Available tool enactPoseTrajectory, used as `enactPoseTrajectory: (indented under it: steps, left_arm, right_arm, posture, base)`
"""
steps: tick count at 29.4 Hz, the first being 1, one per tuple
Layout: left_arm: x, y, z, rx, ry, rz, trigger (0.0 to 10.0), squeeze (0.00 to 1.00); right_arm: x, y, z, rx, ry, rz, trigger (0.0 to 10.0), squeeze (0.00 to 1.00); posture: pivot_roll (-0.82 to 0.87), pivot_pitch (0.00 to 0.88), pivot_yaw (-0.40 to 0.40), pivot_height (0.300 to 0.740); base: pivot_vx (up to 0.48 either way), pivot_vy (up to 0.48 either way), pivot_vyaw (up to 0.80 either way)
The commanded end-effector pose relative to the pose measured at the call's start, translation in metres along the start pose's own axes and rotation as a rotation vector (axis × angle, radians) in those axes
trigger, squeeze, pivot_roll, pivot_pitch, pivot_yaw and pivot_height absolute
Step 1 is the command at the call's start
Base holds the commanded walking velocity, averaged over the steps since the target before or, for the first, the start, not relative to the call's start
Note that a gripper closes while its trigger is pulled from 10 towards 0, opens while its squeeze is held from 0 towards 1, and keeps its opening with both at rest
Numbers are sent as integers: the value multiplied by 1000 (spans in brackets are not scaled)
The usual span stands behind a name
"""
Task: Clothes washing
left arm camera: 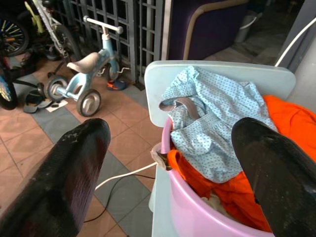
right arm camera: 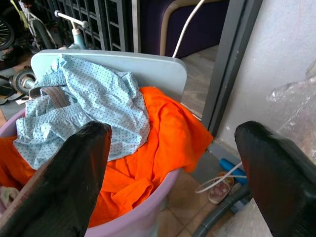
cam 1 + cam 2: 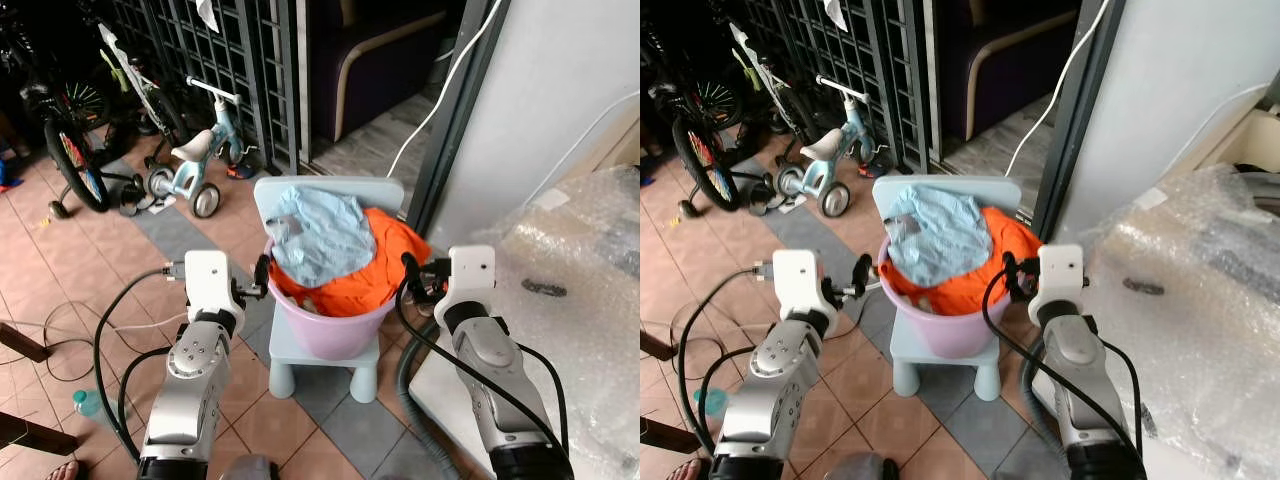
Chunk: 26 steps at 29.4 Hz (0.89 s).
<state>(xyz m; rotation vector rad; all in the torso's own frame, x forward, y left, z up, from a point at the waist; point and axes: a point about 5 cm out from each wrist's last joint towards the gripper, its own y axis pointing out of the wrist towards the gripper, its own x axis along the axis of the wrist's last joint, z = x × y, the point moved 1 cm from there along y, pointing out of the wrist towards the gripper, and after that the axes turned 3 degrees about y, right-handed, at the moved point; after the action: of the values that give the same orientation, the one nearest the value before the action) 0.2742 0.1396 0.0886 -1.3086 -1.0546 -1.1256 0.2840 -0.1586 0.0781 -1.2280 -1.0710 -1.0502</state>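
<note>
Pink plastic tub (image 3: 330, 335) is sitting on a small pale-blue child's chair (image 3: 300, 350), heaped with a soft crumpled light-blue dotted garment (image 3: 320, 235) over a bright orange cloth (image 3: 385, 265); washing is looking barely begun (everything is waiting in the tub). Left gripper (image 3: 262, 272) and right gripper (image 3: 408, 268) are flanking the rim, fingers spread wide, gripping nothing. Crinkly bubble wrap (image 3: 580, 250) is lying alongside

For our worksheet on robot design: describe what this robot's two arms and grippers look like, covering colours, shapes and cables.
Both arms are silver metal with rounded joint housings, each ending in a white boxy wrist block. Thick black cables loop beside each arm. The left gripper and right gripper each have two long black fingers with rounded, slightly scuffed tips.
</note>
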Motion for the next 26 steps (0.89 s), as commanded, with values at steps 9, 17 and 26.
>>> enactPoseTrajectory:
  steps: [9, 17, 26]
  left_arm:
    - [5, 3, -2, 12, 13, -21, 10000, 0]
    - [1, 3, -6, 1, -1, -8, 10000, 0]
    - [2, 2, -8, 3, 1, -18, 10000, 0]
  right_arm:
    - [13, 4, 11, 72, -14, -55, 10000, 0]
    - [7, 7, 11, 30, -68, -38, 10000, 0]
    - [5, 6, 21, 103, -57, -22, 10000, 0]
  posture:
    - [-33, 0, -5, 740]
    - [-29, 0, -21, 740]
    - [-19, 0, -39, 740]
  base:
    - [0, 0, 0]
    - [0, 296, 0]
    - [32, 332, 0]
